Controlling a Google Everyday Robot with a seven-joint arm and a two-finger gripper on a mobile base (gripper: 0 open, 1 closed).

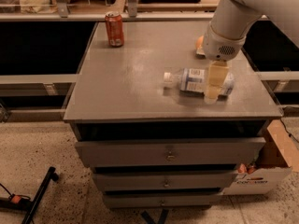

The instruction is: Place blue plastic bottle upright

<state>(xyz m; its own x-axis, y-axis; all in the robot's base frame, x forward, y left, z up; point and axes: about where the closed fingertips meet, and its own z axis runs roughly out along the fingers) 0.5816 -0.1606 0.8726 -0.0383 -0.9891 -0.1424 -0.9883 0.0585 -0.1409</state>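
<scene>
Tabletop [126, 85]: gripper [213, 87] over blue plastic bottle [192, 80]

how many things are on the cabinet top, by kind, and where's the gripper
bottles: 1, the blue plastic bottle, lying on its side
cans: 1, the red-orange soda can, upright at back left
fruit: 1, an orange round fruit, partly behind the arm
total: 3
The gripper points down over the bottle's base end.

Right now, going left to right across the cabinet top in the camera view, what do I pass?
soda can → blue plastic bottle, lying on its side → gripper, down over the bottle's right part.
</scene>
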